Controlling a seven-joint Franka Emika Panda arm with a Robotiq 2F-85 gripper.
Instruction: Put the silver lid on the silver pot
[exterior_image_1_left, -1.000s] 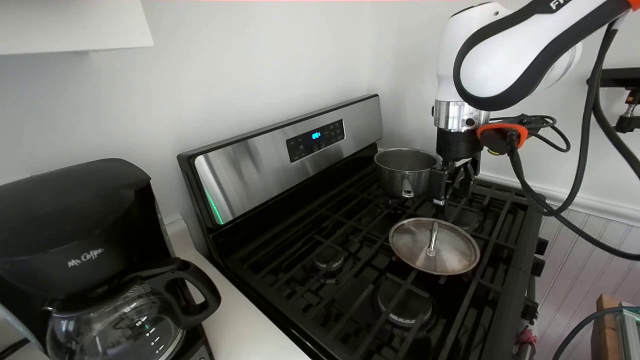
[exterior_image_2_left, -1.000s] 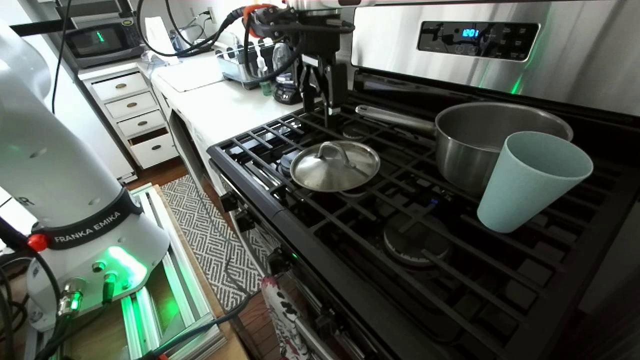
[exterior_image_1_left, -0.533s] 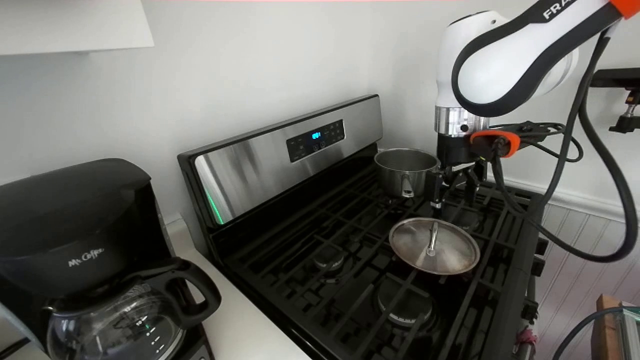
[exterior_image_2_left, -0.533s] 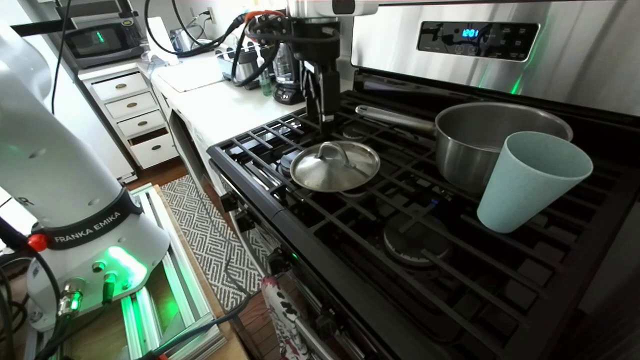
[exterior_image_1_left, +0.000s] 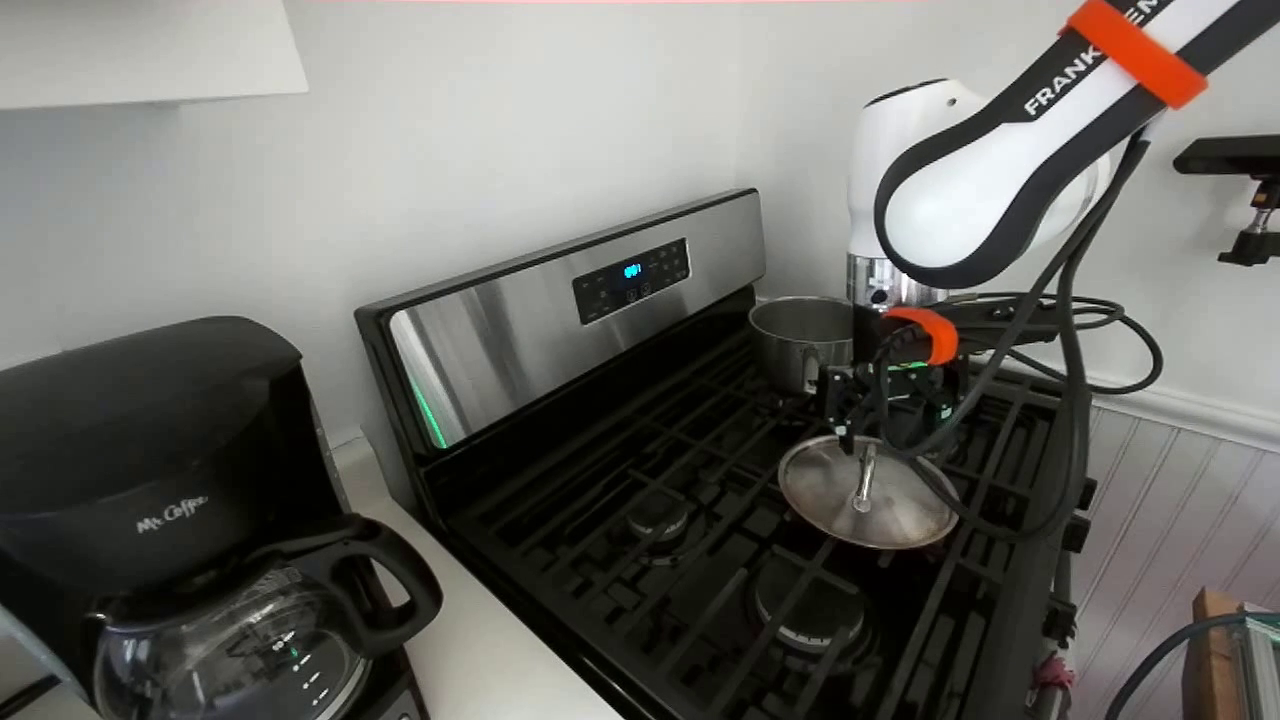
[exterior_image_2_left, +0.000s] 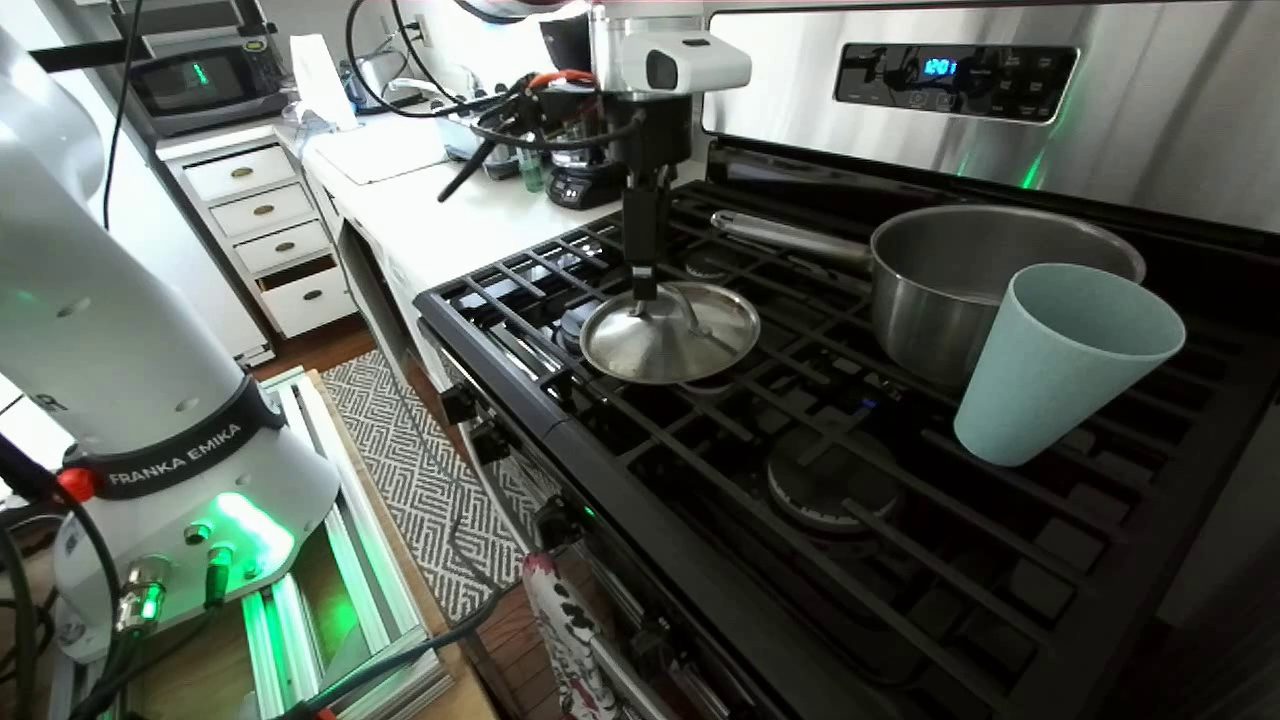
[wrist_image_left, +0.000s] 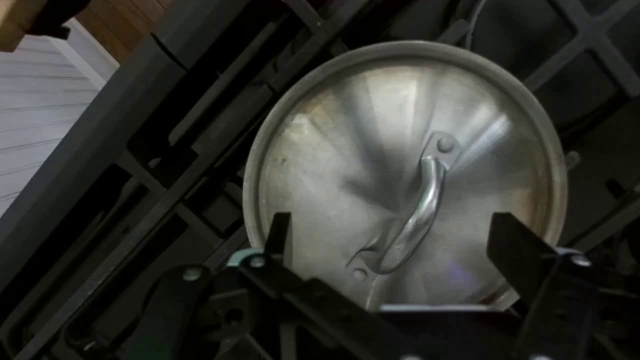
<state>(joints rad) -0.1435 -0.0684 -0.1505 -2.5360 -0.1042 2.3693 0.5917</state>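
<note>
The silver lid (exterior_image_1_left: 828, 492) lies flat on the stove grate, knob side up, with an arched metal handle across its middle. It also shows in an exterior view (exterior_image_2_left: 660, 350) and fills much of the wrist view (wrist_image_left: 320, 170). My gripper (wrist_image_left: 390, 220) is open, its fingers on either side of the handle in that view, not closed on it. In an exterior view the gripper (exterior_image_2_left: 643, 285) hangs low over the lid's far side. The silver pot (exterior_image_1_left: 785, 345) stands uncovered on the back of the stove, its handle visible in an exterior view (exterior_image_2_left: 915, 310).
A pale blue-green cup (exterior_image_2_left: 1060, 370) stands upright in front of the pot. The stove's back panel (exterior_image_1_left: 500, 340) rises behind the grates. A coffee maker (exterior_image_1_left: 150, 440) stands on the counter beside the stove. A cable (exterior_image_1_left: 1075, 400) loops from the wrist near the lid.
The gripper has come down and moved toward the lid, now over it. The arm has lowered with it. The lid, pot and cup have not moved.
</note>
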